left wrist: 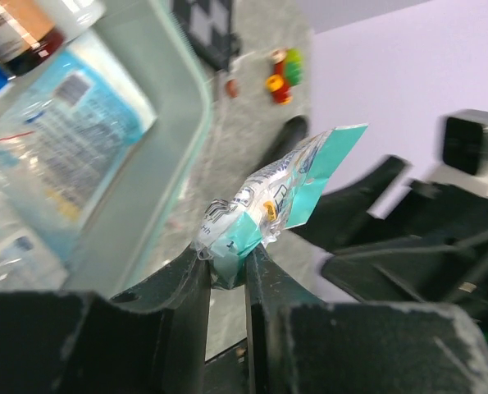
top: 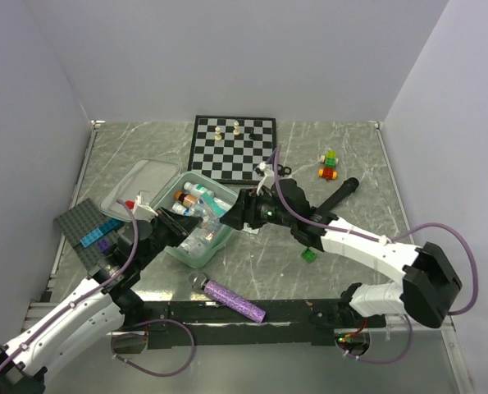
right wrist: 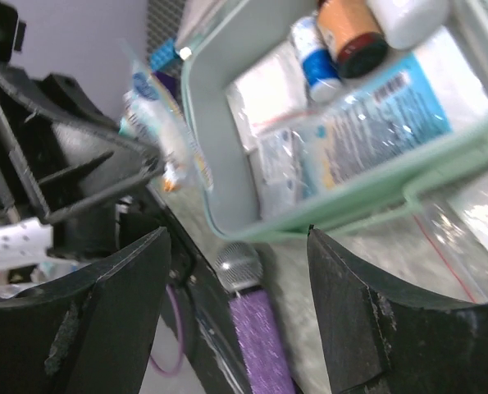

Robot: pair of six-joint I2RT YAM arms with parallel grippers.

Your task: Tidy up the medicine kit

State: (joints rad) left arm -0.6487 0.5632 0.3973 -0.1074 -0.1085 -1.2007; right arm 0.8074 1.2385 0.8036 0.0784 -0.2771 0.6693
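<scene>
**Above the medicine kit: a sachet in hand, the case partly filled**

Nearest the arm bases, a purple glitter microphone lies on the table, apart from the kit. Just beyond it, the left gripper has its fingers pinched tight on the lower corner of the teal-and-clear sachet. The top view shows the sachet held above the open kit, over the inside. The right gripper faces it, fingers spread wide with nothing between them.

Inside the kit lie small bottles and a blue-printed packet among clear bags. The hinged lid lies open to the left.

By my reading, packing is well along. The sachet has yet to go in, and the lid is yet to be shut.

Farther out sit a dark studded plate, a chessboard and some coloured blocks. None of them looks like kit contents.
</scene>
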